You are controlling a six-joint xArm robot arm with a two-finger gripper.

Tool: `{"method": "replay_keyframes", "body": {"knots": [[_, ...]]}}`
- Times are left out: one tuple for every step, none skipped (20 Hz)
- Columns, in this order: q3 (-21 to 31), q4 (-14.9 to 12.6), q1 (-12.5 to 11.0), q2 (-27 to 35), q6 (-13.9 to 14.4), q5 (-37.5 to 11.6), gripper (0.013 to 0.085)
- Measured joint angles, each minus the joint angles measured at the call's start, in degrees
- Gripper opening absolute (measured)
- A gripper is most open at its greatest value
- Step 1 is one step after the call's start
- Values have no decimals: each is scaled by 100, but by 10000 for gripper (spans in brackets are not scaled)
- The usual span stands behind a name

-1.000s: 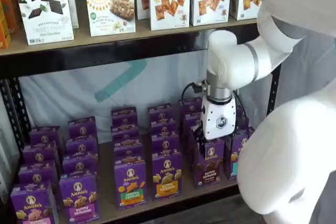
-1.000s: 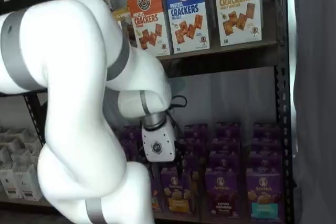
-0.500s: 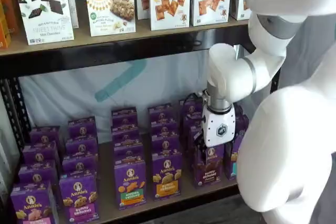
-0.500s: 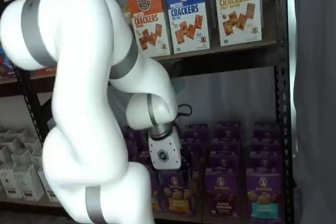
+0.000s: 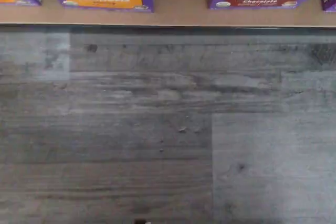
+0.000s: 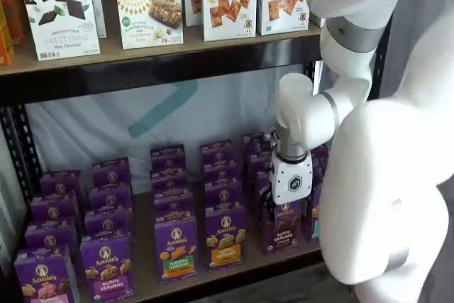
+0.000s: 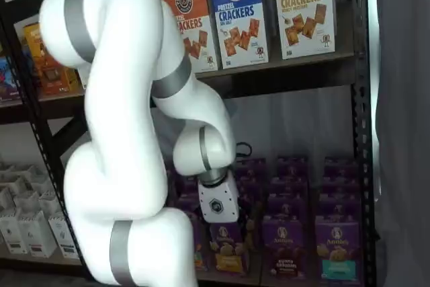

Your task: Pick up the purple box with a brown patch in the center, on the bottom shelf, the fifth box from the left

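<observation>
The white-bodied gripper (image 6: 278, 207) has dropped lower, now over the floor, short of the small purple carton with the dark brown band (image 6: 283, 228) on the tan wooden bottom shelf (image 6: 234, 264). Its fingers are open; no grasp is under way.

One arm (image 6: 369, 175) shows in both shelf views. Six front purple cartons stand on the lower surface (image 6: 143, 260): five faces are clear and the sixth is partly hidden. Only one, the purple box (image 6: 284, 226), has a brown band. There are three cracker cartons: one orange carton (image 7: 190, 25), one blue carton (image 7: 238, 15), one yellow carton (image 7: 304, 8).
</observation>
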Motion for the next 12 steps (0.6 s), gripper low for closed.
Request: {"method": "replay_keyframes", "body": {"knots": [[-55,-112,-46,134,65,-92,850],[-106,-219,-88,251,125,-169,850],[-154,-283,-129,360,151,-241,850],[-203,-352,-168,468,180,-310,850],[-253,-429,-214,580,212,-397,850],[-298,-483,-256,684,228,-488,850],[-345,-532,-296,783,241,-568,850],[-393,-573,-332,876,248,-634,850],[-439,-619,-370,964,257,-709,850],[-486,-630,-410,1058,232,-795,850],[-534,-623,-453,1138,185,-860,850],[-588,-609,-499,1213,129,-910,850]]}}
